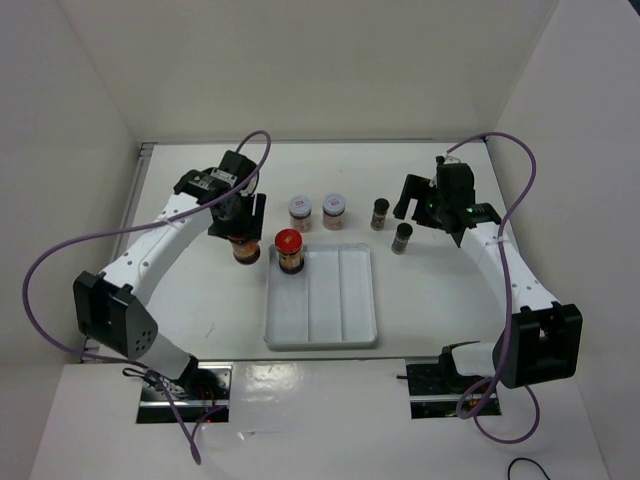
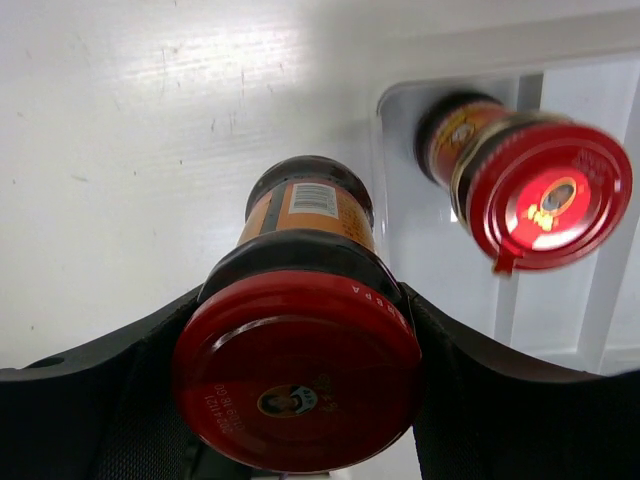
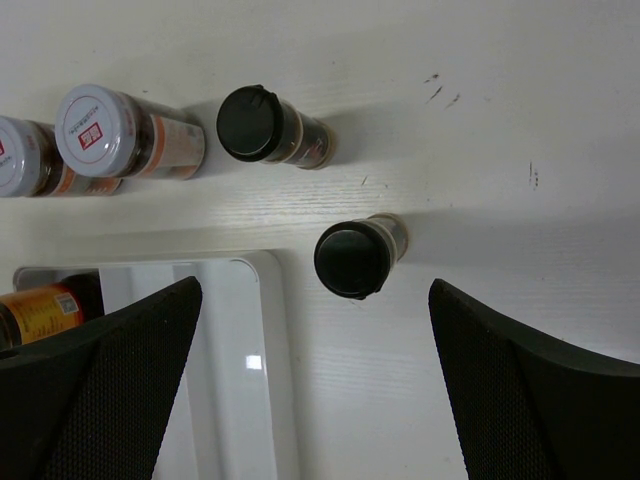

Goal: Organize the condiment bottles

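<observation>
- The left gripper [image 2: 300,300] is closed around a red-lidded jar [image 2: 295,370]. Its two fingers [image 2: 110,400] press on opposite sides just below the lid, and the jar hangs upright between them.
- This held jar is on the left of the white tray [image 1: 355,300], just outside its far-left corner. The pictures do not show whether its base rests on the table [image 1: 200,300] or hangs just above it.
- The second red-lidded jar [image 1: 289,248] stands upright inside the tray, at the far end of the left compartment. It is just to the right of the held jar, with the tray's rim between them, and the two do not touch.
- The right gripper [image 3: 312,290] is spread wide and grips nothing.
- It hovers over the nearer black-capped jar [image 3: 352,258], which stands upright on the table to the right of the tray's far-right corner. In the right wrist view the cap sits in the gap between the two fingers, just ahead of their tips, and touches neither.
- The farther black-capped jar [image 1: 380,212] stands a little farther back and to the left of it, near but apart.
- The two white-lidded jars [image 1: 300,210] stand side by side on the table beyond the tray's far edge, to the left of the black-capped pair and between the two grippers. No finger touches them.
</observation>
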You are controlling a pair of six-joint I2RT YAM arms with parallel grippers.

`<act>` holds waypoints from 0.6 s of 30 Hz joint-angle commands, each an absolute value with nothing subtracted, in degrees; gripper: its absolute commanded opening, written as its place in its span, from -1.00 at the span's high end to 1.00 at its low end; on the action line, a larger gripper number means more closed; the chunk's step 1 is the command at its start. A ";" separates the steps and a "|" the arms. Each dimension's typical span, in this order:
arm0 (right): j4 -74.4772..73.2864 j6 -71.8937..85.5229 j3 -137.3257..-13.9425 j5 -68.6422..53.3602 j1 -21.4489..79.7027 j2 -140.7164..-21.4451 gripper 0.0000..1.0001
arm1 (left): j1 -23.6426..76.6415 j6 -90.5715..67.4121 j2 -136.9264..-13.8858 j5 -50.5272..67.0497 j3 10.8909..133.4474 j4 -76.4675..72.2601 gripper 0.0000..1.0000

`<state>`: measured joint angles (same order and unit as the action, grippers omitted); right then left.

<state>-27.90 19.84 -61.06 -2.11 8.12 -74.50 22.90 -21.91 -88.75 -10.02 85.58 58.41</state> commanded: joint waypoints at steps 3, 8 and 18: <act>-26.81 19.16 -62.31 -1.41 8.61 -74.71 -0.97 | 24.07 -23.82 -80.43 -7.65 85.08 61.26 0.27; -26.81 19.16 -61.79 -1.41 8.61 -74.71 -0.97 | 26.97 -23.30 -77.87 -6.15 84.55 62.40 0.27; -26.81 19.16 -61.79 -0.26 8.61 -75.23 -0.97 | 33.66 -23.29 -78.40 -3.25 82.62 61.35 0.27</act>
